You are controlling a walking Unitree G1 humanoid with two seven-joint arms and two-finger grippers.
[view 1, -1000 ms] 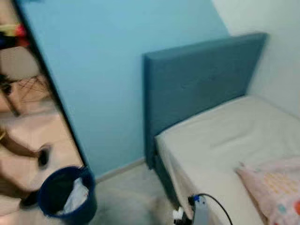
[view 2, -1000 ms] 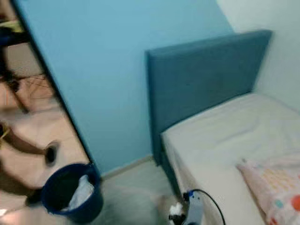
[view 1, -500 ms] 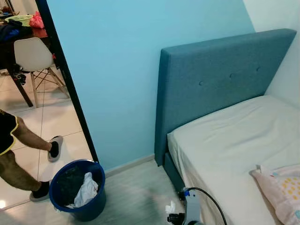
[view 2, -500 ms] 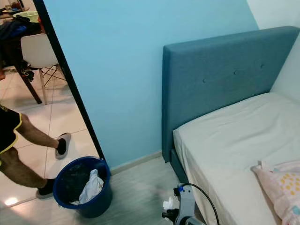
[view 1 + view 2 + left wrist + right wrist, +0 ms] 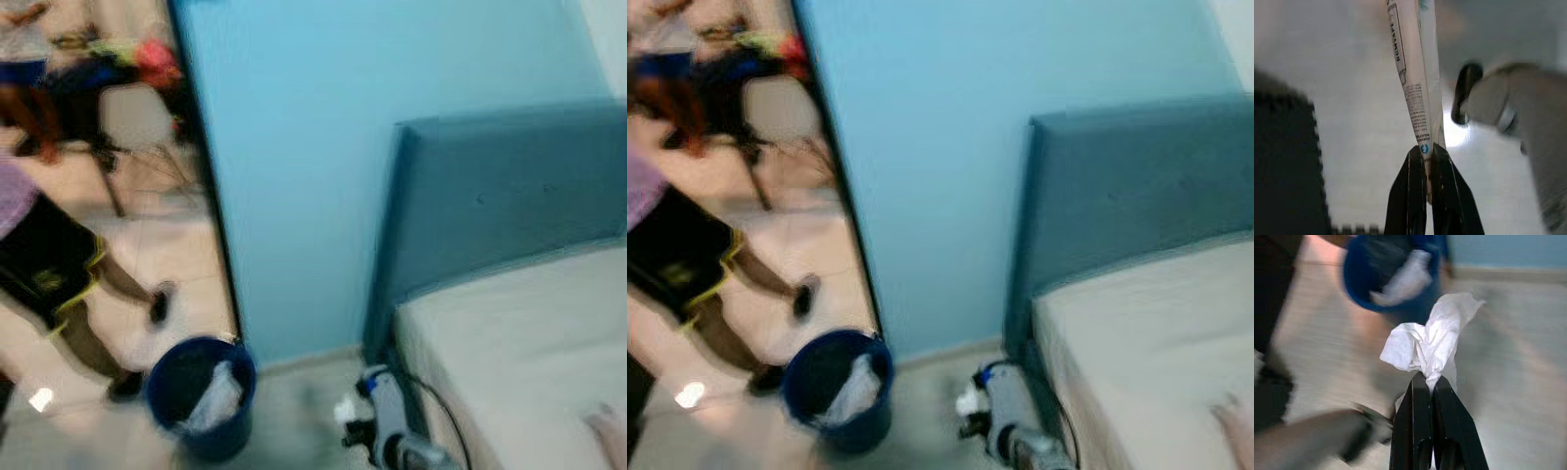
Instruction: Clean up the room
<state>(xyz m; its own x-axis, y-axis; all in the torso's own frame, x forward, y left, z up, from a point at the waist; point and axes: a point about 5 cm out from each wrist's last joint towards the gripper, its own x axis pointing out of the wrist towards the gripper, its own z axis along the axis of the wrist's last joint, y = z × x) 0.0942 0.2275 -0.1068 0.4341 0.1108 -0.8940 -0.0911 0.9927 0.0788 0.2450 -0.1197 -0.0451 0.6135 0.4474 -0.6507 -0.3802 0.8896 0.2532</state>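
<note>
A: What is held in the right claw?

B: A crumpled white tissue is pinched between the closed black fingers; its folds fan out above the tips, bright and soft-edged; it is carried above the pale floor, near a blue bin in which white waste is already lying.

A: And the left claw?

B: It is closed on a thin folded paper wrapper, cream and pale, standing straight up from the tips; a column of dark print and a small blue round mark can be seen along its edge, but the letters are too blurred to be read.

A: Where is the bin placed?

B: On the floor beside the dark door frame, at the foot of the light blue wall; the bed with its teal headboard is set well apart from it, to the right; the right arm is seen low between the two, the white tissue just ahead of it.

A: What is hard to make out?

B: The head views are smeared by motion; a person in black shorts is cut off at the edge beyond the doorway; a chair and coloured things behind cannot be told apart clearly; a pinkish thing at the bed's lower corner is cropped.
</note>
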